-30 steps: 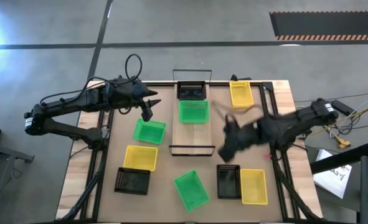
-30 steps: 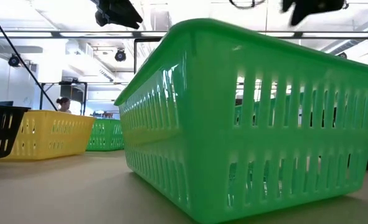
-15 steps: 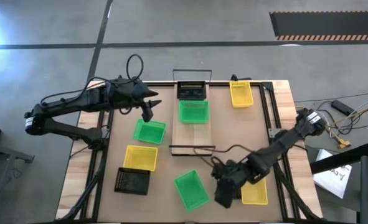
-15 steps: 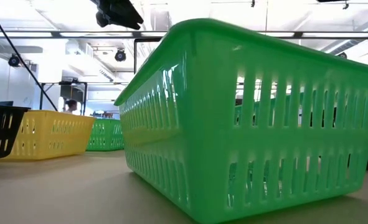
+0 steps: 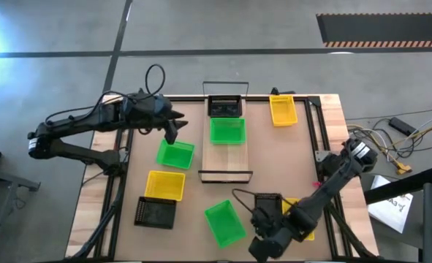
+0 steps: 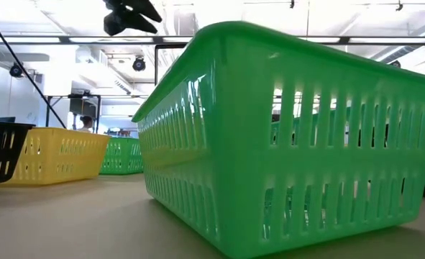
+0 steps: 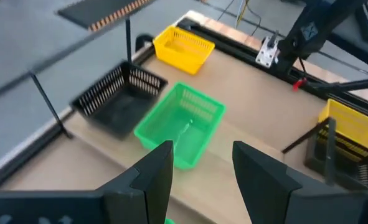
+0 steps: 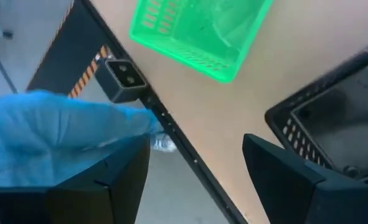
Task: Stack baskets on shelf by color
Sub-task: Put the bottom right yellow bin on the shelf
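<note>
On the light-wood shelf (image 5: 227,157) at the table's middle stand a black basket (image 5: 224,108) and a green basket (image 5: 227,131). Loose on the table are a green basket (image 5: 175,155), a yellow one (image 5: 164,185), a black one (image 5: 156,212), a green one (image 5: 224,223), a black one (image 5: 268,201), a yellow one (image 5: 300,228) partly under my right arm, and a yellow one (image 5: 283,111) at the far right. My left gripper (image 5: 173,134) hangs open and empty left of the shelf. My right gripper (image 8: 196,180) stands open and empty over the near edge, between the near green basket (image 8: 199,31) and the black basket (image 8: 333,130).
A small camera (image 8: 124,74) sits at the table's near edge. Beyond that edge a blue thing (image 8: 59,124) shows. Black frame rails (image 5: 325,139) run along the table's sides. In the room behind, a person (image 6: 88,124) stands far off.
My right gripper has swung from the table's middle right toward the near edge and sunk lower, ending between the near green and black baskets. My left gripper has rolled a little in place. No basket has moved.
</note>
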Robot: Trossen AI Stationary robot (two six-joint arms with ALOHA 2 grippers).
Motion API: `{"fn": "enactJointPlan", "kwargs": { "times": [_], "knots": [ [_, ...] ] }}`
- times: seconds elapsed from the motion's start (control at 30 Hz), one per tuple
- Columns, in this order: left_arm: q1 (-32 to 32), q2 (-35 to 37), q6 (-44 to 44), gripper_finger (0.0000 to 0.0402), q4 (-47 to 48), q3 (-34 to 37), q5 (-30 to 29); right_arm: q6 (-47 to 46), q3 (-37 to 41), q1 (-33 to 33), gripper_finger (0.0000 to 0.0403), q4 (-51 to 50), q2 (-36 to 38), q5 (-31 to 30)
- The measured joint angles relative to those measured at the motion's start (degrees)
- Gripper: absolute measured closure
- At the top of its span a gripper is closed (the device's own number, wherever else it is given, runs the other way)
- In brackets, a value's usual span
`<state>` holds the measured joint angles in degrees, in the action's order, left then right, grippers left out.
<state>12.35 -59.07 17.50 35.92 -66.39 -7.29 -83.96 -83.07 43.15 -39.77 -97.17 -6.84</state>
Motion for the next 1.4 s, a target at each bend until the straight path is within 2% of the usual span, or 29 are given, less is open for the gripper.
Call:
{"fn": "enactJointPlan", "kwargs": {
  "times": [0.1, 0.23, 0.37, 0.47, 0.53, 0.63, 0.7, 0.83, 1.07, 1.17, 1.3, 1.4],
  "knots": [
    [-1.0, 0.9, 4.0, 0.0251, 3.2, 0.0, 0.9, -4.8, 0.0, 1.6, 0.0164, -0.9, -0.5, -2.2],
    [-3.0, 1.9, 7.9, 0.0251, 8.1, 0.1, 1.3, -14.6, 0.0, 3.0, 0.0172, -4.4, 0.1, -0.3],
    [-4.9, 2.5, 9.2, 0.0251, 10.4, 0.1, 1.3, -33.1, 0.0, 5.9, 0.0172, -10.2, 2.0, 6.0],
    [-5.6, 2.6, 8.9, 0.0251, 9.5, 0.1, 1.2, -46.1, 0.1, 10.0, 0.0172, -11.7, 2.3, 6.2],
    [-5.6, 2.5, 7.6, 0.0251, 9.1, 0.1, 1.2, -48.7, 0.2, 11.6, 0.0172, -11.8, 1.6, 7.6],
    [-5.7, 2.6, 6.1, 0.0251, 9.1, 0.1, 1.2, -49.6, 0.2, 10.2, 0.0172, -13.2, -0.3, 14.1],
    [-5.7, 2.6, 5.6, 0.0251, 9.1, 0.1, 1.2, -49.5, 0.3, 9.2, 0.0172, -14.5, -1.0, 13.9],
    [-5.7, 2.6, 1.9, 0.0251, 9.1, 0.1, 1.4, -45.5, 0.3, 8.6, 0.0172, -17.0, -0.6, 14.5],
    [-5.7, 2.6, -3.2, 0.0251, 9.1, 0.1, 3.9, -14.3, 0.3, 8.3, 0.0172, -17.4, -0.6, 14.8],
    [-5.7, 2.5, -3.8, 0.0251, 9.1, 0.1, 4.0, -10.4, 0.3, 7.4, 0.0172, -22.9, -0.3, 17.1],
    [-5.7, 2.4, -4.0, 0.0251, 9.1, 0.1, 4.0, -3.4, 0.3, 5.7, 0.0172, -30.6, 2.3, 14.0],
    [-5.7, 2.2, -4.4, 0.0251, 9.1, 0.1, 4.0, 10.3, 0.3, 3.9, 0.0172, -35.3, 4.1, 10.4]
  ]
}}
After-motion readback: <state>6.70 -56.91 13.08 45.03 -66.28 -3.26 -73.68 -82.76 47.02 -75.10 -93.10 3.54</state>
